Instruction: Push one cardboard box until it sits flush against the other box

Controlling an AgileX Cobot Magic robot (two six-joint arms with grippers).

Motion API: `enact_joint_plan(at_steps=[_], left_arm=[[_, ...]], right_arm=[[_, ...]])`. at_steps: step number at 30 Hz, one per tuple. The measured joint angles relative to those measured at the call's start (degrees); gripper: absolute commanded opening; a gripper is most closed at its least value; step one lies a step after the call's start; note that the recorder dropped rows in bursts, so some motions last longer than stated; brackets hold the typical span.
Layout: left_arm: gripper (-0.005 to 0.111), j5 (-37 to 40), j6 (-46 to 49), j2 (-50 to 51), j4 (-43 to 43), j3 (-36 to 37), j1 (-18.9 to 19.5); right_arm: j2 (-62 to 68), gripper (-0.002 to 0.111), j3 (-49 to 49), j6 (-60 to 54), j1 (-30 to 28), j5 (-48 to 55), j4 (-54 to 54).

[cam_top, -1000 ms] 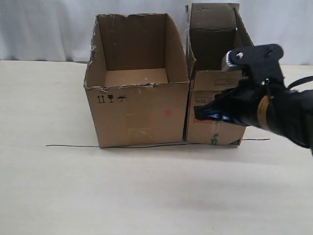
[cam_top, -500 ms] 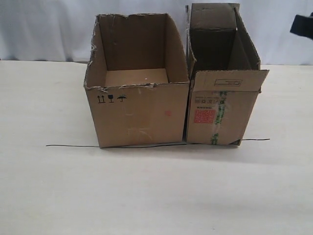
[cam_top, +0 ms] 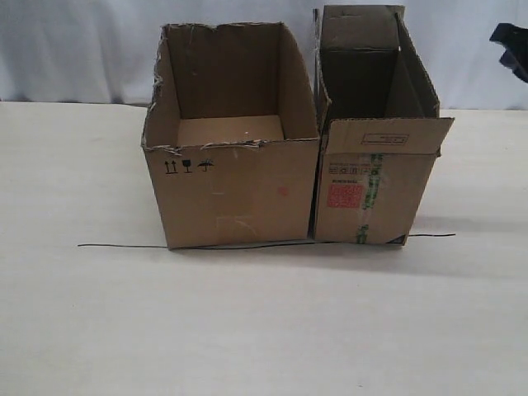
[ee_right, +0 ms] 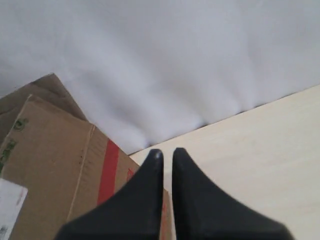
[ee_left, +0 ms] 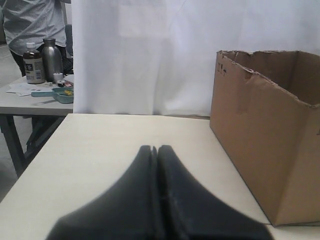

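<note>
The narrower cardboard box (cam_top: 375,194), with a red label and green-striped tape, stands on the table right beside the other box (cam_top: 235,194), the wider one with black symbols. Their facing sides meet with no clear gap at the front. A dark part of my right arm (cam_top: 511,40) shows only at the upper right edge, away from both boxes. In the right wrist view my right gripper (ee_right: 167,152) is shut to a thin slit, holding nothing, above the narrower box's side (ee_right: 55,170). My left gripper (ee_left: 154,148) is shut and empty over the table, left of the wider box (ee_left: 265,130).
A thin black line (cam_top: 124,246) runs across the table along the boxes' front edges. A white curtain hangs behind. In the left wrist view, a side table (ee_left: 30,102) with bottles and a standing person lies beyond the table's left end.
My right arm, which was in front of the narrower box a second ago, has lifted away to the upper right edge. Neither box has shifted.
</note>
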Motion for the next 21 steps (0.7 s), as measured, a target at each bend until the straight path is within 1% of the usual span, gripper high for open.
enact_joint_plan(at_steps=[7,11,16,21], left_arm=[[0.0,0.0,0.0,0.0,0.0,0.0,0.0],[0.0,0.0,0.0,0.0,0.0,0.0,0.0],[0.0,0.0,0.0,0.0,0.0,0.0,0.0],[0.0,0.0,0.0,0.0,0.0,0.0,0.0]], right_arm=[[13.3,0.005,-9.6,12.2,-0.2,-5.5,-7.8],[19.8,0.005,-13.3,18.8,-1.7,-11.9,-10.3],[25.6,0.005,-15.3,23.5,-3.0,-16.7,-10.8],[28.9,0.005,-16.3,24.9,-3.1,-21.3,-12.0]])
